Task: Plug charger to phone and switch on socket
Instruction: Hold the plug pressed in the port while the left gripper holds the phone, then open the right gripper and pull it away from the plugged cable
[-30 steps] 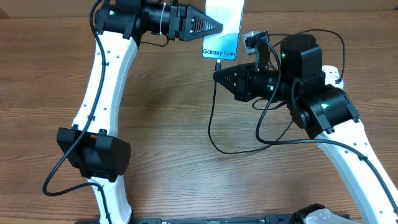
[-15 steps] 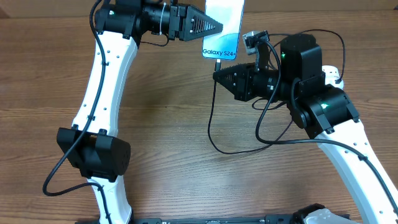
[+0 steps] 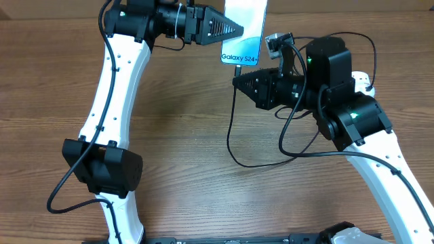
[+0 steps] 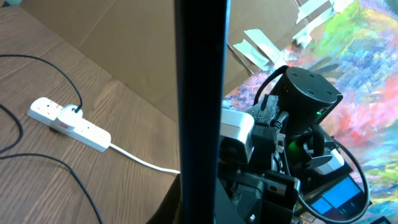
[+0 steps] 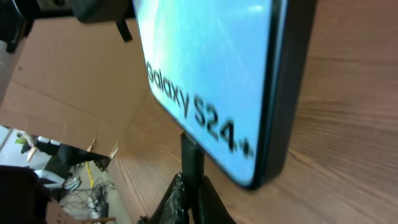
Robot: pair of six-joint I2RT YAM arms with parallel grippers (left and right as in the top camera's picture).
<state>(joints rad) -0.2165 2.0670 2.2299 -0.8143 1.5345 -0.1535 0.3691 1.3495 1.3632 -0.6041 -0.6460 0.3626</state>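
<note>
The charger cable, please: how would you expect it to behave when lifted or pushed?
Probably floppy: the charger cable sags in a loose loop over the table, so it would drape rather than hold shape. Likely light, trailing behind the right end effector. Its connector looks short and rigid, so the tip should push straight.

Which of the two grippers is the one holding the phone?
The left gripper, shut on the phone at its side edge. The right gripper instead pinches the charger tip at the phone's lettered end.

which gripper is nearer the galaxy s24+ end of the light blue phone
Right. Right gripper holds the black charger tip just under that end; left gripper clamps the phone farther up.
</note>
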